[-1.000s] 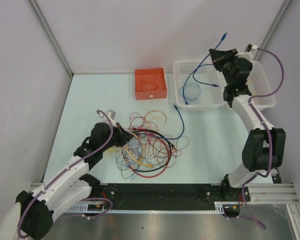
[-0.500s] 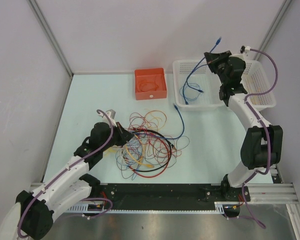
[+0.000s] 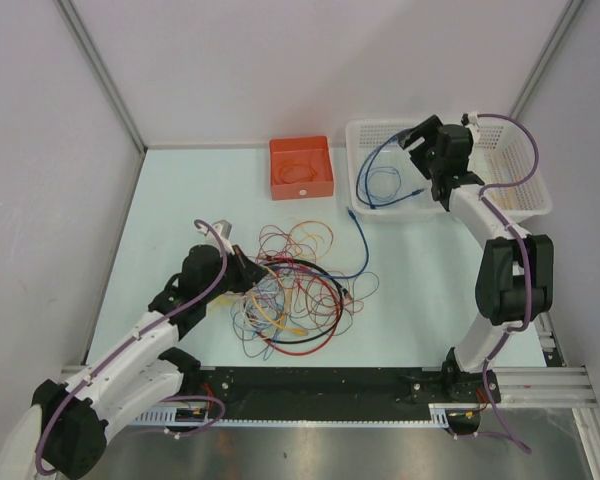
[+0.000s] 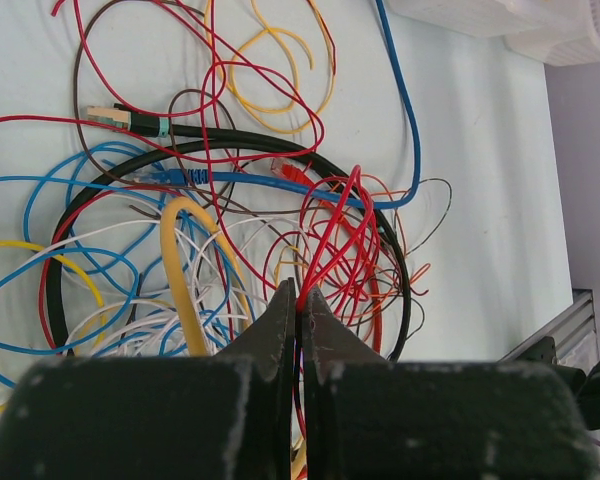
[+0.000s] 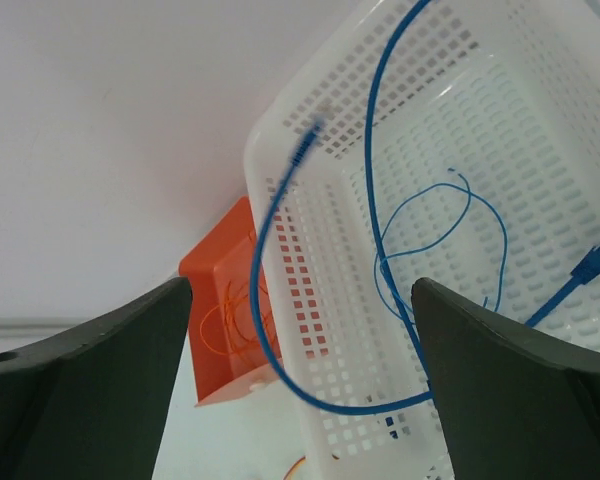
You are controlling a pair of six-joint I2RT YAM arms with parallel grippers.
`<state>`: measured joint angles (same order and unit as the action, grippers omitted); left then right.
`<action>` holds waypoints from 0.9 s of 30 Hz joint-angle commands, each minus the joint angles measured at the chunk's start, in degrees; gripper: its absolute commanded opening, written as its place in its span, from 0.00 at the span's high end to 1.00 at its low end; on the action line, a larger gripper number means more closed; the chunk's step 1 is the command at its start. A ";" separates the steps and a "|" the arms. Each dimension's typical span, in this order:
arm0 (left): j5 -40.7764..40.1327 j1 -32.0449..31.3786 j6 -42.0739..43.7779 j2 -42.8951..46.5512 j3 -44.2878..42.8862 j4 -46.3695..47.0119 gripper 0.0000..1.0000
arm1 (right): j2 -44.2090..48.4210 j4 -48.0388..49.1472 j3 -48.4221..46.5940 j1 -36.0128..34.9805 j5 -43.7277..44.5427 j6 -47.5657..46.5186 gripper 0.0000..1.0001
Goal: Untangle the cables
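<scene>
The cables [image 3: 290, 290] lie in a loose tangle of red, orange, yellow, blue, white and black loops on the pale table. My left gripper [image 3: 242, 270] is at the tangle's left edge. In the left wrist view it [image 4: 301, 300] is shut on a red wire [image 4: 332, 235] that loops up from the pile. My right gripper [image 3: 417, 135] hovers over the white basket [image 3: 364, 130] with its jaws wide apart [image 5: 300, 290]. A blue cable [image 5: 265, 300] curves loose between the fingers, blurred, and its loops lie in the basket [image 3: 380, 180].
An orange box [image 3: 301, 168] holding a coil of orange wire stands left of the white basket. A second white basket [image 3: 532, 190] sits at the far right. Another blue cable [image 3: 361, 240] runs from near the basket's front down into the tangle. Grey walls enclose the table.
My right gripper has opened and let go of the blue cable, which has dropped towards the basket; the arm has swung left and lower. The left arm has not moved.
</scene>
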<state>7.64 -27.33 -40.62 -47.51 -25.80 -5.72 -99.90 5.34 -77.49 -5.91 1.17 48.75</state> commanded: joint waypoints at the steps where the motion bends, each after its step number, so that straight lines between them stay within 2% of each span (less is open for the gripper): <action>1: -0.96 0.44 -0.86 1.27 -0.65 -0.87 1.00 | 4.88 -0.25 -1.87 -2.08 6.02 -4.54 0.00; 8: -2.36 0.44 0.01 3.12 -2.76 -2.63 0.99 | 17.17 -1.11 -1.87 -6.21 7.27 -7.26 0.00; 11: -2.45 0.44 0.45 3.65 -3.46 -3.25 0.96 | 20.52 -4.97 -1.43 -8.57 2.36 -8.58 0.00; 14: -2.45 0.44 0.72 4.35 -4.08 -3.95 0.87 | 24.91 -10.42 0.40 -13.74 0.07 -12.70 0.00; 15: -2.54 0.44 0.72 4.61 -4.17 -4.65 0.78 | 26.93 -11.49 2.50 -15.17 0.06 -13.85 0.00; 18: -3.15 0.44 1.33 5.67 -4.96 -6.58 0.60 | 29.75 -16.14 9.17 -22.35 2.95 -17.81 0.01; 20: -3.51 0.44 1.95 6.19 -5.31 -7.46 0.57 | 31.69 -17.47 13.66 -24.84 5.24 -18.43 0.03; 21: -3.86 0.44 2.21 6.46 -5.31 -8.08 0.56 | 32.30 -17.47 18.99 -26.15 5.33 -17.73 0.05; 22: -4.12 0.44 2.39 6.55 -5.31 -8.34 0.57 | 33.01 -17.39 21.31 -26.34 4.55 -17.03 0.08; 25: -4.21 0.44 2.48 7.69 -4.87 -9.14 0.64 | 33.98 -15.72 30.43 -27.31 2.61 -15.36 0.37; 26: -4.21 0.44 2.56 8.04 -4.78 -9.31 0.65 | 34.94 -15.45 31.95 -27.75 2.78 -15.01 0.55; 27: -4.30 0.44 2.56 8.30 -4.78 -9.92 0.65 | 35.21 -15.45 33.18 -28.36 2.96 -14.83 0.60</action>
<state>4.40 -27.33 -39.33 -40.84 -28.51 -14.00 -66.74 -8.67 -49.60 -32.95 3.73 33.34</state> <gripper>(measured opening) 0.359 0.517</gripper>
